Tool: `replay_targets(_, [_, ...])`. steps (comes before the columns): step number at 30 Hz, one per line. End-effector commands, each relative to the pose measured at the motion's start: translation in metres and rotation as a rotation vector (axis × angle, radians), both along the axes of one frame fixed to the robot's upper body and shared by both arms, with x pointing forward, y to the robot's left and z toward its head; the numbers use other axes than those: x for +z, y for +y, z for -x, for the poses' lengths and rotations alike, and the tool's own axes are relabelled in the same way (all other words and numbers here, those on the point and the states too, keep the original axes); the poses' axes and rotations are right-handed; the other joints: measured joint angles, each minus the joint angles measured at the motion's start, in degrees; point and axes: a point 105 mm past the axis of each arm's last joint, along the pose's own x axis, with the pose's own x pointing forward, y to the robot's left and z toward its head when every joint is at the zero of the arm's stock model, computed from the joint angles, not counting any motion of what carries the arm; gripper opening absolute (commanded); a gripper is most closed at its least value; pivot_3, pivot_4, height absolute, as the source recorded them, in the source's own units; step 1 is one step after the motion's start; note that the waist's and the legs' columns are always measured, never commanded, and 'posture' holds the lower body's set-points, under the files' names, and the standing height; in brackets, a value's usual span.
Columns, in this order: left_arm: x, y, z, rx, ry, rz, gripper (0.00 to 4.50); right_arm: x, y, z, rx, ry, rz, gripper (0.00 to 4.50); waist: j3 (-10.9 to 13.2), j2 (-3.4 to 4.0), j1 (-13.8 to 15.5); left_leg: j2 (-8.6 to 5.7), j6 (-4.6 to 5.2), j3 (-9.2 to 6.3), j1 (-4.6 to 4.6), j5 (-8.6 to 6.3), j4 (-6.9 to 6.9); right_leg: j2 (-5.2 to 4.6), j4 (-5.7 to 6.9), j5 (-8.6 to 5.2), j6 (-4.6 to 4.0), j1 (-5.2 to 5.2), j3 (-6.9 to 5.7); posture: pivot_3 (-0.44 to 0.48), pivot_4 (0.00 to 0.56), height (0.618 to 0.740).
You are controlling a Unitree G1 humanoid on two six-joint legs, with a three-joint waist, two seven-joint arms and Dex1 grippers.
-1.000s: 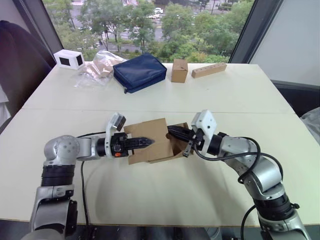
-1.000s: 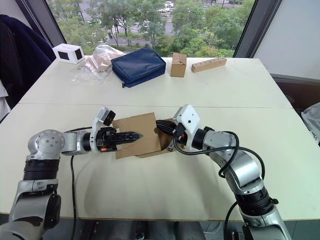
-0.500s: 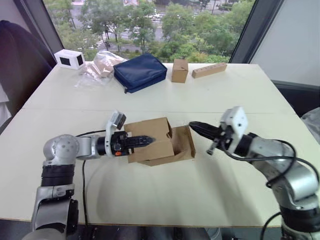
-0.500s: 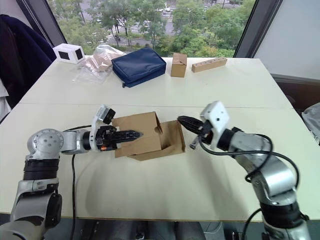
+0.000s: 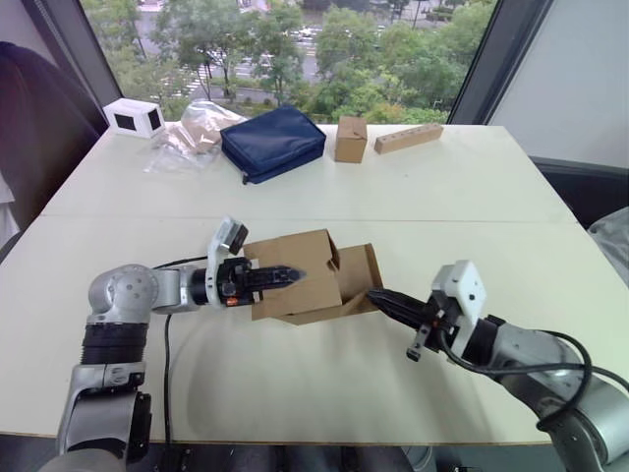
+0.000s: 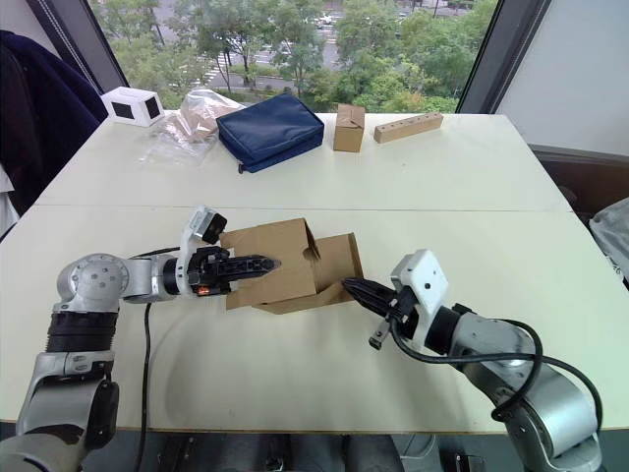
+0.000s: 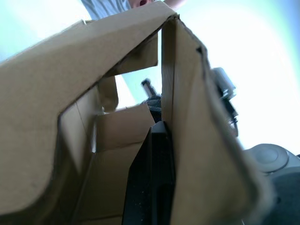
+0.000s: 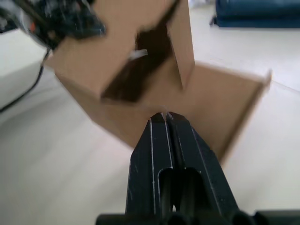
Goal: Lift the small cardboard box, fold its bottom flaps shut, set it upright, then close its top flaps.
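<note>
**Right arm drops low and comes under the box's open flap**

A moment ago the right gripper (image 5: 378, 296) was in among the flaps at the box's right end; now it has come out and down a little, so its tips sit at the lower right edge of the small cardboard box (image 5: 307, 277), just under the hanging flap. Its two black fingers (image 8: 165, 140) are pressed flat against each other with nothing between them. The box itself has hardly shifted.

The box is plain brown corrugated card, held a little off the white table (image 5: 472, 177) near its front middle and tilted, one corner pointing down. Its right end gapes open: one flap (image 5: 360, 274) swings out to the right, and a small notch shows where the flaps meet the body. From the left wrist camera the inside is hollow, with another flap folded part-way across the far opening.

The left gripper (image 5: 295, 274) comes in from the left and is clamped on the box's near wall, one finger (image 7: 152, 178) inside, the other against the outer face.

At the far side of the table lie a white box (image 5: 134, 116) at the left, a crumpled clear plastic bag (image 5: 187, 135), a navy blue pouch (image 5: 273, 142), a narrower brown carton (image 5: 350, 139), and a long tan block with holes (image 5: 409, 137) to the right.
</note>
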Motion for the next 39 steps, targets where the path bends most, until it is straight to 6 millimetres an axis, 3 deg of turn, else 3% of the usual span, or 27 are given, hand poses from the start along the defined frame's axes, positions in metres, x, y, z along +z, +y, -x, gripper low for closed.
replay_targets(1, [0.004,0.002,0.002,-0.016,-0.025,0.017,0.07,0.004,0.011,0.000,0.048,-0.024,-0.009,0.00,0.00,0.00,0.12,0.00,0.00,0.00,0.00,0.00,0.00,0.00,0.00,0.00,0.00,0.00,0.00,0.000,0.150,0.740])
replay_targets(7, [0.006,0.002,-0.001,-0.018,-0.036,0.027,0.07,0.003,0.018,-0.004,0.105,-0.023,0.013,0.00,0.00,0.00,0.03,-0.01,0.02,0.00,-0.01,-0.01,0.00,0.00,-0.02,0.00,0.00,0.00,0.00,0.000,0.150,0.740])
replay_targets(12, [0.004,0.007,-0.001,-0.004,-0.036,0.022,0.07,0.028,-0.005,-0.018,0.000,-0.090,-0.030,0.00,0.00,-0.01,0.06,-0.01,0.02,0.00,-0.03,-0.01,0.00,0.00,-0.02,0.00,0.00,-0.01,-0.01,0.000,0.150,0.740])
replay_targets(16, [0.003,0.010,0.001,-0.003,-0.032,0.021,0.07,0.041,-0.022,-0.013,-0.041,-0.093,-0.057,0.00,0.00,-0.01,0.10,-0.01,0.02,-0.01,-0.02,-0.01,0.00,-0.02,-0.02,0.00,0.00,0.00,-0.01,0.000,0.150,0.740])
replay_targets(21, [0.011,0.007,-0.001,-0.007,-0.038,0.028,0.07,0.017,-0.026,0.012,-0.016,0.020,-0.005,0.00,0.00,-0.01,0.14,0.00,0.04,-0.04,-0.03,-0.02,-0.02,-0.02,-0.03,0.00,0.00,0.01,-0.01,0.000,0.150,0.740])
replay_targets(26, [0.022,-0.004,-0.001,-0.036,-0.043,0.047,0.07,-0.004,-0.018,0.013,-0.017,0.067,-0.001,0.00,0.00,-0.01,-0.04,0.00,0.04,-0.02,-0.01,-0.02,0.01,-0.02,-0.02,0.00,0.00,0.04,0.00,0.000,0.150,0.740])
replay_targets(31, [0.029,-0.014,0.003,-0.061,-0.040,0.054,0.07,-0.011,-0.005,0.005,-0.006,0.061,-0.018,0.00,0.00,-0.01,0.00,0.01,0.04,-0.03,-0.01,-0.02,0.00,0.04,-0.01,0.00,0.01,0.01,0.00,0.000,0.150,0.740])
replay_targets(39, [0.035,-0.022,0.004,-0.071,-0.034,0.051,0.07,-0.002,0.012,-0.002,0.067,0.024,-0.029,0.00,0.01,-0.03,0.05,-0.01,0.03,-0.03,-0.01,-0.01,0.02,0.03,-0.01,0.00,0.01,0.02,-0.01,0.000,0.150,0.740])
